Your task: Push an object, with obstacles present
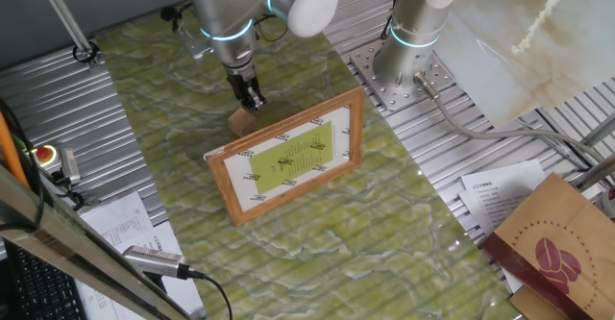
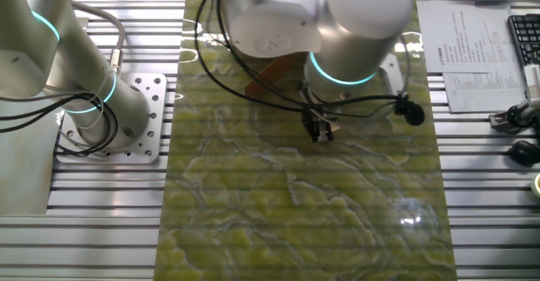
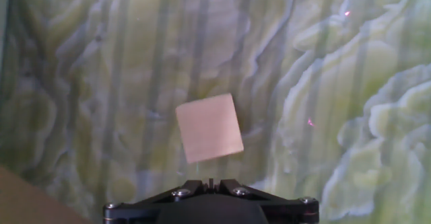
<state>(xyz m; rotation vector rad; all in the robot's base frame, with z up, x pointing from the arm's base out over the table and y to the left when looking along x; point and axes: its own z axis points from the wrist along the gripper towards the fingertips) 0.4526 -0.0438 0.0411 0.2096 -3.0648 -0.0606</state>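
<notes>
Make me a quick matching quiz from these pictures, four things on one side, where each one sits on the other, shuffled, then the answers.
Things:
1. wooden cube
2. picture frame
3. brown paper bag
4. hand

Places:
A. off the mat, in the corner with the papers
B. just above the cube
C. standing mid-mat, yellow-green sheet inside
D. on the mat, beside the frame's corner

Pairs: 1-D, 2-C, 3-A, 4-B
</notes>
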